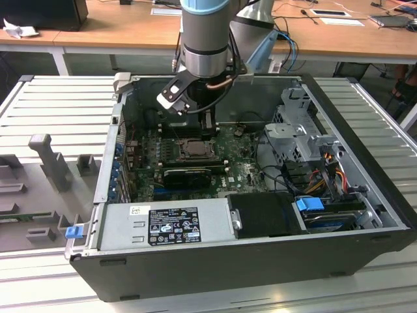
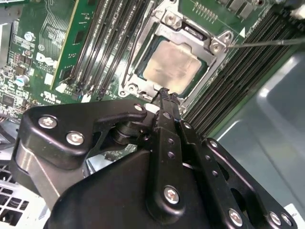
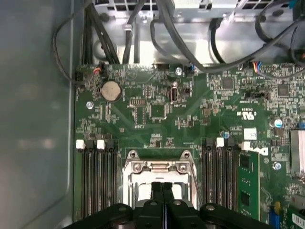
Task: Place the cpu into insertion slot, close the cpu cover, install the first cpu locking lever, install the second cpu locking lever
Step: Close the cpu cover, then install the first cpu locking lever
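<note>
The cpu (image 2: 174, 64) lies flat in the insertion slot (image 1: 193, 149) on the green motherboard, its pale face showing. The silver cpu cover (image 2: 167, 21) is down around it, framing the chip. One thin locking lever (image 2: 267, 43) sticks out sideways from a corner of the socket, over the black RAM slots. My gripper (image 2: 164, 93) hangs just above the socket's edge with its two black fingers (image 3: 156, 191) pressed together and nothing between them. In the exterior view the gripper (image 1: 207, 129) stands over the socket inside the open case.
Long black RAM slots (image 3: 97, 181) flank the socket on both sides. Cables (image 3: 190, 47) hang past the board's edge. At the exterior view's right sit a drive cage (image 1: 296, 134) and a blue-tabbed drive (image 1: 311, 203). A power supply (image 1: 169, 225) runs along the case's near wall.
</note>
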`<move>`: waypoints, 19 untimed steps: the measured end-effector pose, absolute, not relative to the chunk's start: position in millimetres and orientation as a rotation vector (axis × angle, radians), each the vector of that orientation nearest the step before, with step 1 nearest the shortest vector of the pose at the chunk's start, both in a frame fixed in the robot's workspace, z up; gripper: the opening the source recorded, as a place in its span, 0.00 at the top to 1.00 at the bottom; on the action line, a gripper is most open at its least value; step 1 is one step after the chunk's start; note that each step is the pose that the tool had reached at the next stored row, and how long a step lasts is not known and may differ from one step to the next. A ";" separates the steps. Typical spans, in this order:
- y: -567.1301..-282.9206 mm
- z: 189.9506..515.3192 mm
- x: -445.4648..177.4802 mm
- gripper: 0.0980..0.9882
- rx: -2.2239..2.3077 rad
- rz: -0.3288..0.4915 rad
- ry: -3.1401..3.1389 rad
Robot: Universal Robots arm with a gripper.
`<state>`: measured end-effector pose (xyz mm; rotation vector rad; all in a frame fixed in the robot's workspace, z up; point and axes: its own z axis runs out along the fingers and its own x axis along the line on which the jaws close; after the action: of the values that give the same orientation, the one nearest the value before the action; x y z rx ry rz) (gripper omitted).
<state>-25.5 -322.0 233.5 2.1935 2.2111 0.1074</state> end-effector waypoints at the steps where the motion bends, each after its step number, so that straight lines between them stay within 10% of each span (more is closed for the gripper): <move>1: -322.3 233.3 -26.0 0.99 2.185 0.108 2.221; 19: -323.0 246.1 -43.8 0.99 2.163 0.112 2.244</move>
<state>-43.8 -323.0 246.1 2.1630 2.2436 0.1119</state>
